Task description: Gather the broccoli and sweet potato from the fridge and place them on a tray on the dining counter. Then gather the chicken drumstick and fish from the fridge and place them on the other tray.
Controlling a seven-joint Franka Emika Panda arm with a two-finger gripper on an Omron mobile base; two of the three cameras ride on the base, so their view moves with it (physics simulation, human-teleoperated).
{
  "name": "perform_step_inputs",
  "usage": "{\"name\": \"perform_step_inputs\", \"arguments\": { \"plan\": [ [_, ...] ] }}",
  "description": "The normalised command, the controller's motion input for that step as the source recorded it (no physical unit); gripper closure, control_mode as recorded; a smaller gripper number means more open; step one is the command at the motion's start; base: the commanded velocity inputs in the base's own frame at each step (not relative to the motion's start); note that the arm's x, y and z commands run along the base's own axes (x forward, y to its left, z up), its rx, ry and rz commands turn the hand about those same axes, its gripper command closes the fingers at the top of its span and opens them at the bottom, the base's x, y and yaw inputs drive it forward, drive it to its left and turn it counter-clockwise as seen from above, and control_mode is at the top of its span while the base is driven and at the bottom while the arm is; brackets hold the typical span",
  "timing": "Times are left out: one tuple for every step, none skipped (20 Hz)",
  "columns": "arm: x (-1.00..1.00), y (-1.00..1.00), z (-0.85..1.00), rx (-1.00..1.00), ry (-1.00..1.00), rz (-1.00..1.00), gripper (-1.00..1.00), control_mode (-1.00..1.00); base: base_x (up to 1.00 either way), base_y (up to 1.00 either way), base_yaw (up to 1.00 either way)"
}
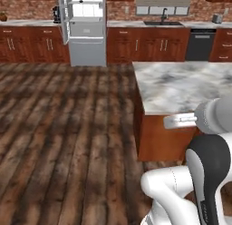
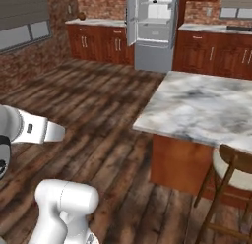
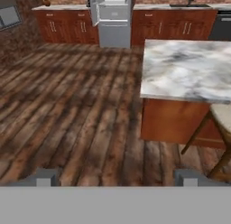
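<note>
Marble tops the dining surface (image 1: 181, 83) in the left base view, and far across the wooden floor (image 1: 68, 129) the fridge (image 1: 86, 29) stands with its door open; the food inside is too small to make out. From the right base view, a stool (image 2: 231, 174) sits beside that surface. Seen from the hand, the fingers (image 3: 115, 177) are spread wide and hold nothing. Driving straight toward the fridge, clear of the surface's corner, looks best.

Glossy marble dining counter (image 1: 181, 83), dark wood-plank floor (image 1: 68, 129), smooth metal fridge (image 1: 86, 47).
</note>
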Motion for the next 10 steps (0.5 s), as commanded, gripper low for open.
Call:
{"name": "perform_step_inputs", "arguments": {
  "plan": [
    [0.0,0.0,0.0,0.0,0.0,0.0,-1.0,1.0,1.0,1.0,-0.06],
    [0.0,0.0,0.0,0.0,0.0,0.0,-1.0,1.0,1.0,1.0,-0.08],
    [0.0,0.0,0.0,0.0,0.0,0.0,-1.0,1.0,1.0,0.9,-0.09],
    [0.0,0.0,0.0,0.0,0.0,0.0,-1.0,1.0,1.0,0.72,-0.09],
    [0.0,0.0,0.0,0.0,0.0,0.0,-1.0,1.0,1.0,0.53,-0.07],
    [0.0,0.0,0.0,0.0,0.0,0.0,-1.0,1.0,1.0,0.46,-0.08],
    [0.0,0.0,0.0,0.0,0.0,0.0,-1.0,1.0,1.0,0.41,-0.1],
    [0.0,0.0,0.0,0.0,0.0,0.0,-1.0,1.0,1.0,0.36,-0.12],
    [0.0,0.0,0.0,0.0,0.0,0.0,-1.0,1.0,1.0,0.39,-0.13],
    [0.0,0.0,0.0,0.0,0.0,0.0,-1.0,1.0,1.0,0.36,-0.13]
  ]
}}
